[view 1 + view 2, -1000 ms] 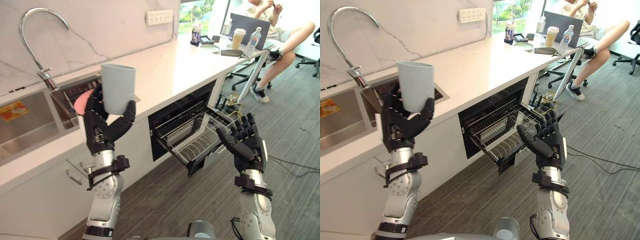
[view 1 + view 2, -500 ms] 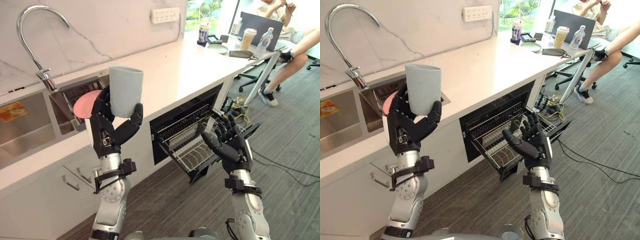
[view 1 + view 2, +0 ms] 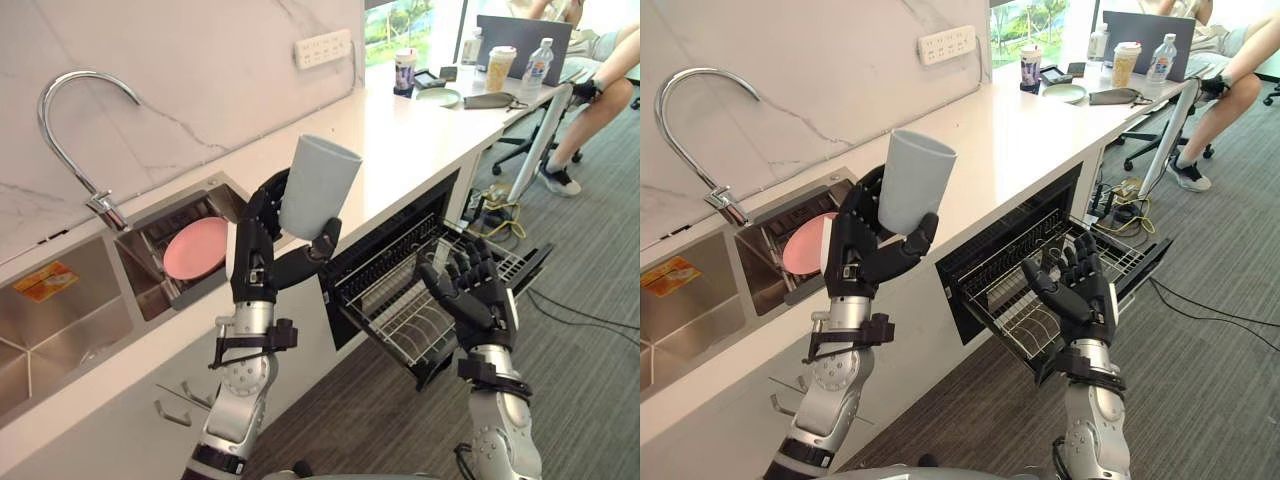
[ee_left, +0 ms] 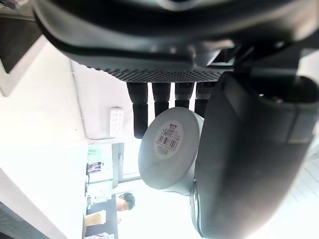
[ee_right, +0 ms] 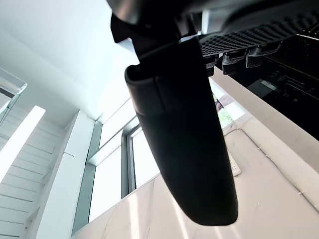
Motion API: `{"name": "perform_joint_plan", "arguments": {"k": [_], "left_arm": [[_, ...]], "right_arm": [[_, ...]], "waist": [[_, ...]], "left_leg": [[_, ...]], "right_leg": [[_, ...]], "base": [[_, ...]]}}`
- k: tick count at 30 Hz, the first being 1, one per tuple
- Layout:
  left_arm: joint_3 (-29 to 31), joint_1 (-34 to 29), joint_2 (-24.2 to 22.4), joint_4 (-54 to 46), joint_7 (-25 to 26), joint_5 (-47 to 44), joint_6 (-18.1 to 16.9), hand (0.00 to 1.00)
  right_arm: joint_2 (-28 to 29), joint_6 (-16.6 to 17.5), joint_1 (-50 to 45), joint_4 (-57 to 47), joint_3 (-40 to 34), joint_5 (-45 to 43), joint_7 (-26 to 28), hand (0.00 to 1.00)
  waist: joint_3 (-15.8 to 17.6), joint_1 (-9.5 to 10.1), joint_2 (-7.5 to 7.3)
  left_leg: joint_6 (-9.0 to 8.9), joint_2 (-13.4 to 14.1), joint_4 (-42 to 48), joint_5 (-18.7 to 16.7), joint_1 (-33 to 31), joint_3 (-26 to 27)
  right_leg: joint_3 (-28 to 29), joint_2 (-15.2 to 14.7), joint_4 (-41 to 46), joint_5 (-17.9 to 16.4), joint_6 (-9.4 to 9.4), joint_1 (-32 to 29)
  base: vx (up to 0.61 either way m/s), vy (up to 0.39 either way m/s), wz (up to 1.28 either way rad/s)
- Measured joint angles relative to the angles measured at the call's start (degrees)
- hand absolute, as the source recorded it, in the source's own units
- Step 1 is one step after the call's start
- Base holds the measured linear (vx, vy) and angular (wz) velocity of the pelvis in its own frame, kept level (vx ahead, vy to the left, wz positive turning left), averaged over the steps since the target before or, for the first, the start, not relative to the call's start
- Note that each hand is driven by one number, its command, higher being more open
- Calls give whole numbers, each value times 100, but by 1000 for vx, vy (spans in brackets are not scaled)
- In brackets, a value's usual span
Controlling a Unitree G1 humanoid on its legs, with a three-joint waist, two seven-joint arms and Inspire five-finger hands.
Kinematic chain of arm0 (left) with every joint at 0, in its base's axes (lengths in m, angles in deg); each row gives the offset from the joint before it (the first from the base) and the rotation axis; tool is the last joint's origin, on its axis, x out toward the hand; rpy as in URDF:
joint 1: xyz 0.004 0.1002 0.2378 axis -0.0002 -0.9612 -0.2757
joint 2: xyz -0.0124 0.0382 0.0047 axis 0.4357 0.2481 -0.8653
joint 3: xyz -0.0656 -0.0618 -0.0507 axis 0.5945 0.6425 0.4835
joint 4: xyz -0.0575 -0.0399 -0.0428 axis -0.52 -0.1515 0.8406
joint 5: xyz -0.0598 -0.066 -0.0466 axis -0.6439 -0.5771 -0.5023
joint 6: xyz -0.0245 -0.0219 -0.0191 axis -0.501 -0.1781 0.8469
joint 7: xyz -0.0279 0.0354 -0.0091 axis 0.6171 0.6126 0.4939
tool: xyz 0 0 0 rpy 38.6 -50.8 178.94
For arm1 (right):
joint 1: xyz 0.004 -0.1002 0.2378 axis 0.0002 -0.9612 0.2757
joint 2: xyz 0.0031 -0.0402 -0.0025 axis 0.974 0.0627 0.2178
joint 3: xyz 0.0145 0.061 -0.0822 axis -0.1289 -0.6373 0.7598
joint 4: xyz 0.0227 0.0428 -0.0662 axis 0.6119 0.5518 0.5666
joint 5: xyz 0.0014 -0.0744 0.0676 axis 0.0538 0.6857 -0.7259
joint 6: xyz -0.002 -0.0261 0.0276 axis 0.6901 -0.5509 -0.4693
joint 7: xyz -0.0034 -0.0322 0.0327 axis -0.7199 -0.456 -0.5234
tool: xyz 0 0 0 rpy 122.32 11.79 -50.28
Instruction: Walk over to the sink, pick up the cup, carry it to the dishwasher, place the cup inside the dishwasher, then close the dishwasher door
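Observation:
My left hand (image 3: 262, 248) holds a pale grey cup (image 3: 316, 187) upright above the white counter's front edge, fingers and thumb curled round its lower half. The left wrist view shows the cup's (image 4: 169, 149) base with a barcode label between fingers and thumb. The dishwasher (image 3: 400, 245) sits under the counter with its door (image 3: 500, 290) down and its wire rack (image 3: 420, 310) pulled out. My right hand (image 3: 478, 297) hovers over the rack, fingers spread and straight, holding nothing. The steel sink (image 3: 60, 320) lies to the left under a curved tap (image 3: 80, 130).
A pink plate (image 3: 195, 247) rests in the small sink basin. Cups, a bottle and a laptop (image 3: 520, 35) stand at the counter's far end, where a person (image 3: 600, 90) sits on an office chair. Grey carpet floor (image 3: 590, 380) spreads to the right of the open dishwasher.
The camera has turned slightly left, away from the dishwasher. My left hand has carried the cup right, off the sink side and nearer the dishwasher. The right hand stays raised over the rack.

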Motion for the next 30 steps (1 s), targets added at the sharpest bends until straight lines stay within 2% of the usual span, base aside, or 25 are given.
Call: {"name": "perform_joint_plan", "arguments": {"k": [5,8,9,14,18,25,30], "left_arm": [[7,41,-44,-99,-33,-233,38,0],[1,66,-92,-37,85,133,109,0],[-13,92,-89,46,232,370,174,0],[-36,375,-95,737,973,1425,443,0],[-36,407,-120,889,1450,2063,507,0],[-102,741,-140,1103,1892,2974,507,0],[-311,949,-141,1317,1996,3173,505,0]], "right_arm": [[146,-1,263,-33,163,-10,66,100],[167,-23,314,-137,162,-180,173,100],[163,-77,321,-228,161,-305,247,100],[83,-485,539,-486,179,-1166,954,100],[1,-813,674,-540,419,-1597,1395,100],[-90,-1128,925,-540,944,-1658,1508,100],[-159,-1281,1101,-531,1142,-1825,1460,100]], "waist": [[-41,2,-66],[-54,3,-196],[-42,3,-250],[-39,-7,-286],[-63,7,-364],[-64,80,-390],[-66,77,-393]], "left_leg": [[-2,11,-341,94,152,148],[-8,33,-532,177,200,238],[-4,43,-586,193,239,300],[31,42,-688,216,291,457],[46,35,-742,261,291,451],[50,24,-770,333,279,424],[49,28,-780,403,260,368]], "right_leg": [[-59,58,-107,157,-72,-75],[-64,112,-157,243,-86,-156],[-63,128,-165,278,-96,-175],[-113,152,-231,489,-147,-257],[-224,153,-266,510,-143,-254],[-345,155,-359,513,-136,-208],[-426,170,-407,519,-124,-164]], "base": [[34,20,-18],[10,10,-16],[5,9,-19],[-13,34,-18],[-6,3,0],[-21,-2,1],[-46,-5,5]]}}
